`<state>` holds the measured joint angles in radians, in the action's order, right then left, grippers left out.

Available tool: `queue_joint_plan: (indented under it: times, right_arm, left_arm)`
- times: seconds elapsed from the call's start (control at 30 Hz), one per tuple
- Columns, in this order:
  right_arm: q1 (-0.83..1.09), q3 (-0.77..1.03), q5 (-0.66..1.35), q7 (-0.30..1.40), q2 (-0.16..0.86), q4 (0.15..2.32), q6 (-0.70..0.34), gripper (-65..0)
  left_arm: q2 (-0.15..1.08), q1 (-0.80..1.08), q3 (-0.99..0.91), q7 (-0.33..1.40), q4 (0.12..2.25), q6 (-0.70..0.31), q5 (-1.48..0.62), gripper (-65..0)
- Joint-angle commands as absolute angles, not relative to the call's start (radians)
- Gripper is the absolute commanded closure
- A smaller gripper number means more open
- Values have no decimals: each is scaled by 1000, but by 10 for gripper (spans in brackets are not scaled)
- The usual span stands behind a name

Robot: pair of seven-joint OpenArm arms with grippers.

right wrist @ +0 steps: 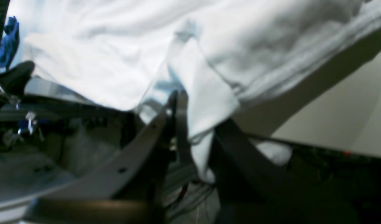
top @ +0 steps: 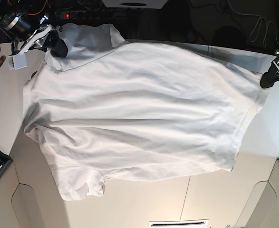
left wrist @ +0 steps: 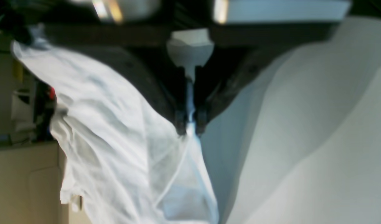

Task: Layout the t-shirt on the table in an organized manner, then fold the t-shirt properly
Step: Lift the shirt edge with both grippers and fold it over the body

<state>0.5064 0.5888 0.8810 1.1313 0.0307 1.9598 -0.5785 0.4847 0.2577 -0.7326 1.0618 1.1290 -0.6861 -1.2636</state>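
Holding the shirt (top: 139, 114) stretched between both arms, I was in the layout stage, with no fold made that I could see. From the base camera the cloth spanned the table (top: 225, 199) from nine o'clock to three o'clock, body mostly open, long wrinkles running across it, one sleeve hanging out at seven o'clock. My left gripper (left wrist: 190, 124) had its jaws pinched nearly together on a bunched bit of fabric, the cloth fanning away from the tips in its wrist view. My right gripper (right wrist: 193, 118) also had cloth running down between its fingers (right wrist: 178, 102), jaws closed on a fold of it, though that view was blurred. In the base view the right one sat at eleven o'clock by the upper sleeve, the left at two o'clock at the far edge. My read: spreading was well along, but the shirt lay skewed and rumpled, so smoothing, squaring up and all the folding remained.
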Motion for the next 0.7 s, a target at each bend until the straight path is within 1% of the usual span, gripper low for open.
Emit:
queue_joint_plan:
  times: [0.0,0.1,0.27,0.4,0.53,0.6,0.67]
  right_arm:
    - [511,595,906,1139,35,1981,-579,0]
    - [529,595,955,1171,35,1998,-580,0]
    - [572,595,944,1171,32,2112,-580,0]
    - [591,595,911,1161,33,2195,-580,0]
    - [558,594,888,1115,33,2197,-580,0]
    - [514,594,855,1093,33,2194,-580,0]
    - [463,594,811,1049,33,2181,-580,0]
  left_arm:
    - [510,272,-740,1069,1142,-698,-1311,0]
    - [510,308,-741,1109,1142,-698,-1386,0]
    - [510,339,-767,1165,1143,-698,-1473,0]
    - [510,337,-807,1168,1143,-698,-1484,0]
    - [509,319,-801,1167,1143,-698,-1484,0]
    - [509,296,-797,1135,1143,-698,-1484,0]
    - [502,261,-797,1054,1143,-698,-1458,0]
